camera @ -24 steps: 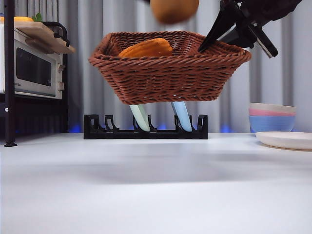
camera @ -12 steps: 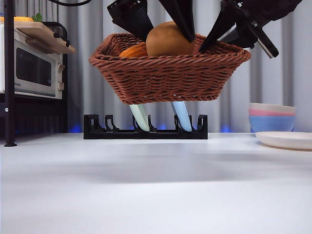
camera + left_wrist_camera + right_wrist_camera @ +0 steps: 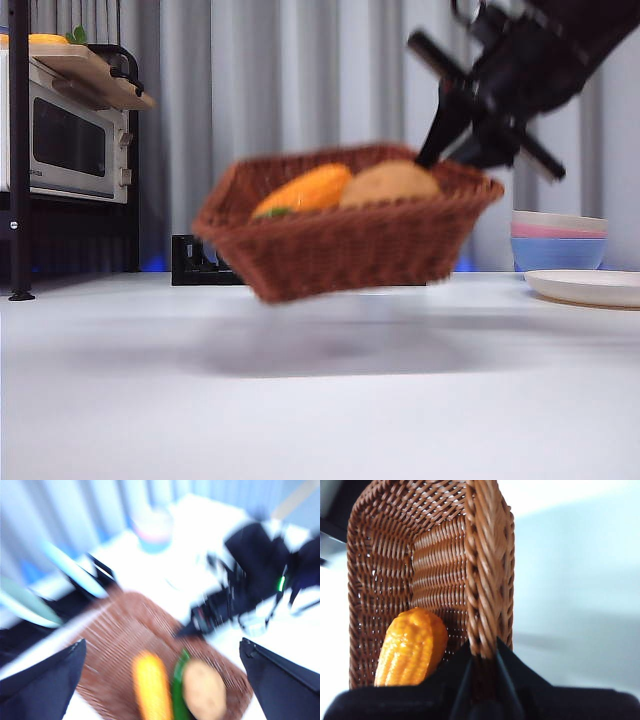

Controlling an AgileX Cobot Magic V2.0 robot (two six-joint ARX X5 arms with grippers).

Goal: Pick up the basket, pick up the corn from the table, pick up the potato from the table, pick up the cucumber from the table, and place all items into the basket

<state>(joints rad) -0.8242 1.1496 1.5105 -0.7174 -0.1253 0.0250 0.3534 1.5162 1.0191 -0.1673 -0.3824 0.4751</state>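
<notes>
Bench (image 3: 320,400): you see it bare and white in front of the basket.
Basket (image 3: 345,235): it hangs tilted just above the bench, blurred by motion, its right end higher than its left.
Corn (image 3: 303,190): it lies inside the basket, left of the potato, and rises above the rim.
Potato (image 3: 388,183): it sits inside the basket, right of the corn and near the gripped end.
Cucumber (image 3: 179,687): you can make out a green strip between corn and potato in the left wrist view; the front view shows only a green speck beside the corn.
Right hand (image 3: 482,667): its jaws are pinched on the basket's braided rim at the right end, carrying the basket.
Left hand (image 3: 160,680): it hovers above the basket with jaws spread wide and nothing between them.
Bowls (image 3: 558,240): pink and blue, stacked right of the basket, farther back.
Microwave (image 3: 65,140): it stands left of the basket, at the back.
</notes>
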